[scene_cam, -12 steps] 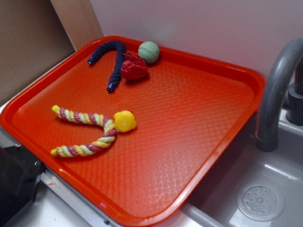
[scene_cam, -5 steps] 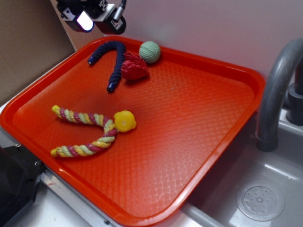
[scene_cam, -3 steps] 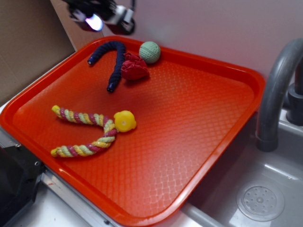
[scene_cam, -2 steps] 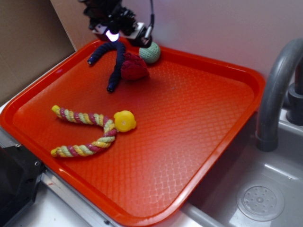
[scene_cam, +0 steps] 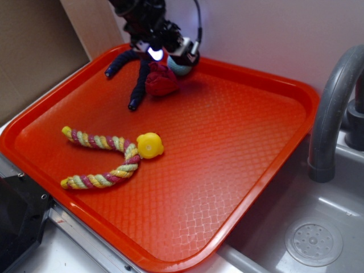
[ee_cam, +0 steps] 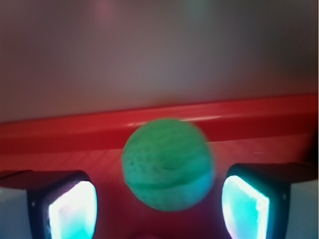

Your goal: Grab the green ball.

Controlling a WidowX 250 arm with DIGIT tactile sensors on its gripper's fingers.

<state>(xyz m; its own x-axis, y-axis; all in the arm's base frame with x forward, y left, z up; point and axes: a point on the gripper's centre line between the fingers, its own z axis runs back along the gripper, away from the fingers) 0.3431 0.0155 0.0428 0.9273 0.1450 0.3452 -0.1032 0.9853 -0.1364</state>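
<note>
Exterior view: one red plastic tray [scene_cam: 239,148] w/ a raised rim and a fine diamond-embossed floor sits beside a grey sink [scene_cam: 318,227]. One curved grey faucet [scene_cam: 333,102] rises at the right; one round perforated drain cover [scene_cam: 314,243] lies in the basin. Four loose things on the tray. Near left: one twisted rope toy [scene_cam: 102,159], yellow, pink and pale green strands bent into a V, joined to one round yellow knob [scene_cam: 149,145]. Far left: one dark navy fuzzy rope [scene_cam: 138,77], curved like a hook; one crumpled dark red fabric lump [scene_cam: 161,81] touches it on the right. Just beyond the lump, against the far rim, one green ball [scene_cam: 181,67], mostly hidden by the black gripper [scene_cam: 170,54], which hangs over it w/ a small light glowing. Can't tell jaw spacing here. Behind: pale wall, wood panel at left.

Wrist view: one green ball [ee_cam: 168,170], round, pale mint, finely ridged, slightly blurred, sits centre on the tray floor just before the red rim [ee_cam: 159,127]. Two fingers [ee_cam: 62,209] of the gripper [ee_cam: 159,206], black-edged w/ glowing cyan-white pads, stand apart, one on each side of the ball; neither is seen touching it.
</note>
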